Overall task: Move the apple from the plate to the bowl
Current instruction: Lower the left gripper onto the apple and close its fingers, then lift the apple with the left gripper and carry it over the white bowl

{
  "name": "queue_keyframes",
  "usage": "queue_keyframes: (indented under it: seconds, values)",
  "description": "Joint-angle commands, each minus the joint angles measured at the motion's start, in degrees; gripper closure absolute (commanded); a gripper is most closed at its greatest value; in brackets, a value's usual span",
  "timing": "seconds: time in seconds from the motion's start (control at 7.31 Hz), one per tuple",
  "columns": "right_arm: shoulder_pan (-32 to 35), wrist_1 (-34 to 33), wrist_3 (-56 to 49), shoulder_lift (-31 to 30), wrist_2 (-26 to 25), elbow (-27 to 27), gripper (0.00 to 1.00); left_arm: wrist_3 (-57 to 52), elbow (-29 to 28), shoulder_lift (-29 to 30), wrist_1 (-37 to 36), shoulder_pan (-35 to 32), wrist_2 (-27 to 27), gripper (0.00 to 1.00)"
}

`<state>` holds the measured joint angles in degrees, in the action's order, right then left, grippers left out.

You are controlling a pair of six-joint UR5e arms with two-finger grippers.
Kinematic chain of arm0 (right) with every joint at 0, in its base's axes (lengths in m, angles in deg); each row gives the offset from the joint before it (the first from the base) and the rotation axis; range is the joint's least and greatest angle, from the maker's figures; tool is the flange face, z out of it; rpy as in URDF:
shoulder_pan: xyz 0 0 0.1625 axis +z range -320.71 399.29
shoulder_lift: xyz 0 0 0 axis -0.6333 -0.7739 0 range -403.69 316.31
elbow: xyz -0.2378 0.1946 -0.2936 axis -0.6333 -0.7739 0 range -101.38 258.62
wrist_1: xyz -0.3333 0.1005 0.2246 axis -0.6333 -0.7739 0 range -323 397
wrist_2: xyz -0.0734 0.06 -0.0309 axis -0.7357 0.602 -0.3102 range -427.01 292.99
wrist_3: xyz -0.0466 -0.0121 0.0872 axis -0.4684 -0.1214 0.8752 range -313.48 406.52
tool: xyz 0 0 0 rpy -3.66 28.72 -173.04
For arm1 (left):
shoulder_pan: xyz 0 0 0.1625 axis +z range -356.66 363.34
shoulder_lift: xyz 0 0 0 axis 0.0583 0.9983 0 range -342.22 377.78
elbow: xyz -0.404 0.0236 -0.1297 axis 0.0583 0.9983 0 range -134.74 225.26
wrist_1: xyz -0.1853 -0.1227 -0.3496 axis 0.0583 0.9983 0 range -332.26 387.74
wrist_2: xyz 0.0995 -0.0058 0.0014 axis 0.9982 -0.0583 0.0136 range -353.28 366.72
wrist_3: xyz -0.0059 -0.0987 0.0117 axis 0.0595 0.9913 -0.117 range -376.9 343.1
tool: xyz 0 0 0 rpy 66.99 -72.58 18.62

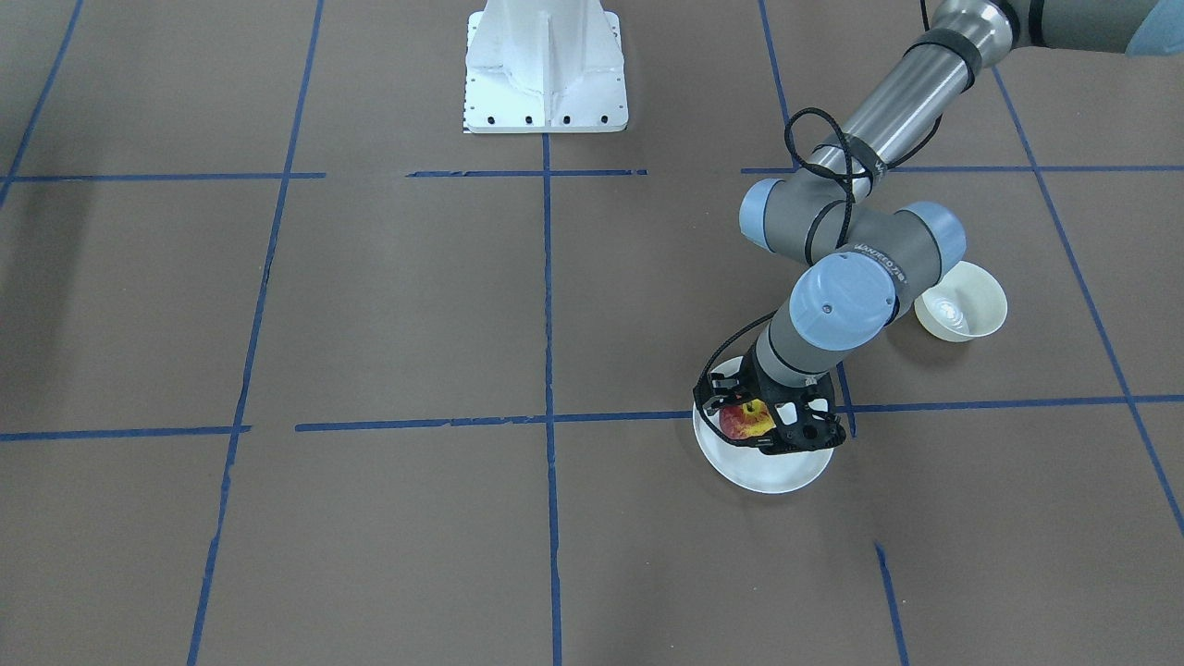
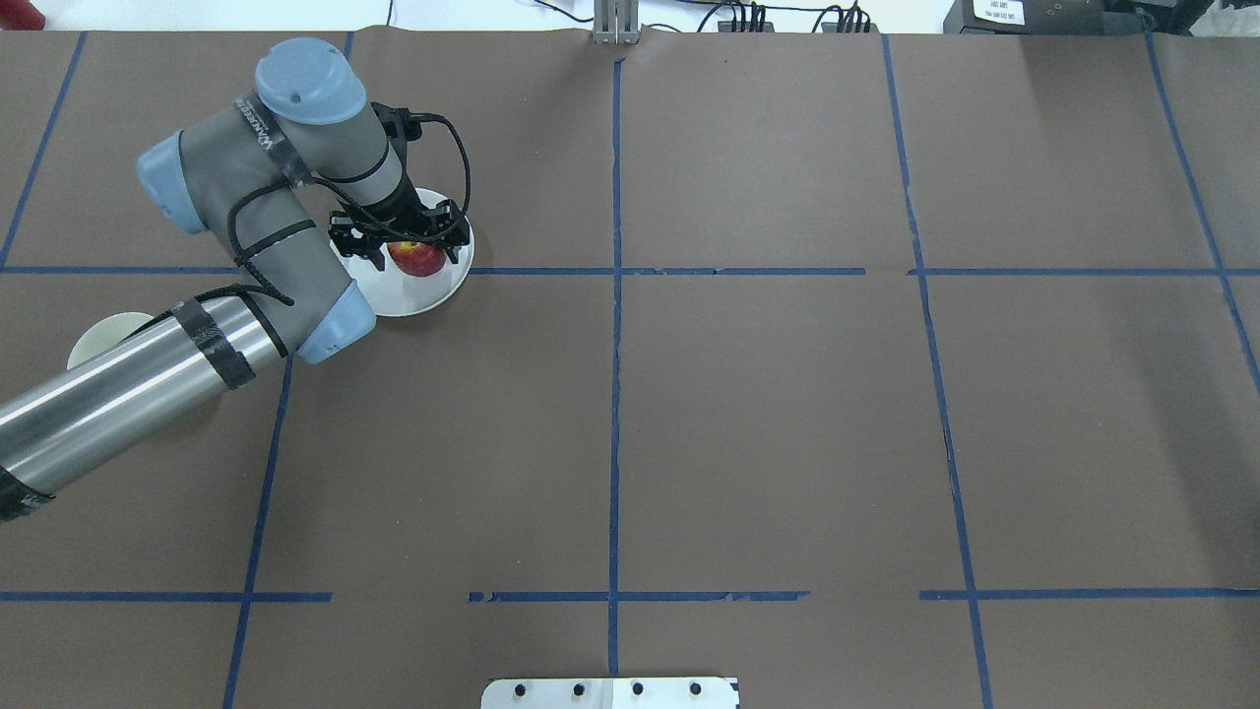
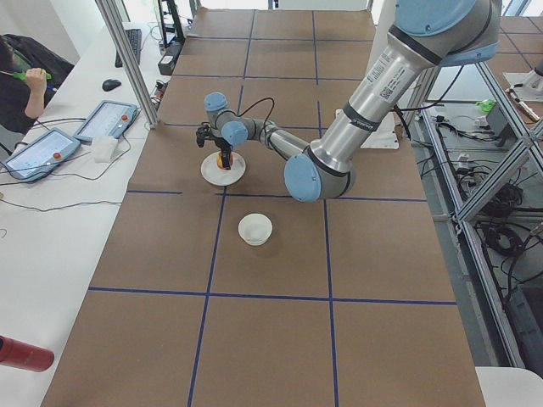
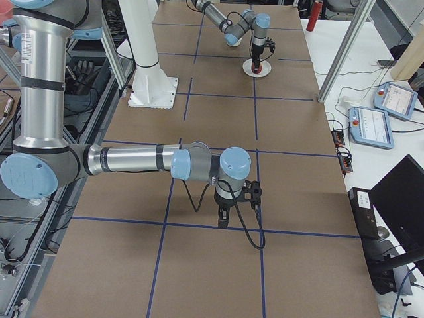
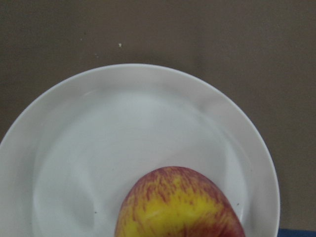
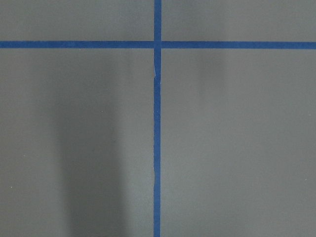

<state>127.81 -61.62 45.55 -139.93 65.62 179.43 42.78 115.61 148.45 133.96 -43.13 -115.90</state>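
— Apple [image 2: 416, 258]: we see it sitting on the plate [image 2: 425, 297] (off its centre).
— And the left gripper [image 2: 411, 246]?
— Spread wide, we'd say, one finger on each side of the fruit.
— The bowl [image 1: 962, 305]?
— Near the plate, not touching.
— The right gripper [image 4: 230, 212]?
— Well apart, high over the table [image 2: 787, 394]; it is open.

Table [image 3: 233, 203] lies open between plate [image 2: 418, 298] and bowl [image 2: 98, 335]; left arm [image 2: 285, 246] perhaps overhangs.
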Motion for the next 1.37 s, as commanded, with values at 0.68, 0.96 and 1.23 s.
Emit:
queue_keyframes:
  seconds: [0.68, 0.96, 1.23]
  values:
    - [-0.02, 0.0, 0.0, 0.0, 0.0, 0.0, 0.0, -0.96, 22.29, -11.36, -8.62, -5.47, -1.13, 0.91]
    - [-0.02, 0.0, 0.0, 0.0, 0.0, 0.0, 0.0, -3.15, 37.69, -24.43, -11.74, -5.56, -0.52, 0.91]
    - [-0.02, 0.0, 0.0, 0.09, 0.0, 0.0, 0.0, -6.13, 46.26, -38.24, -9.56, -5.56, 3.4, 0.9]
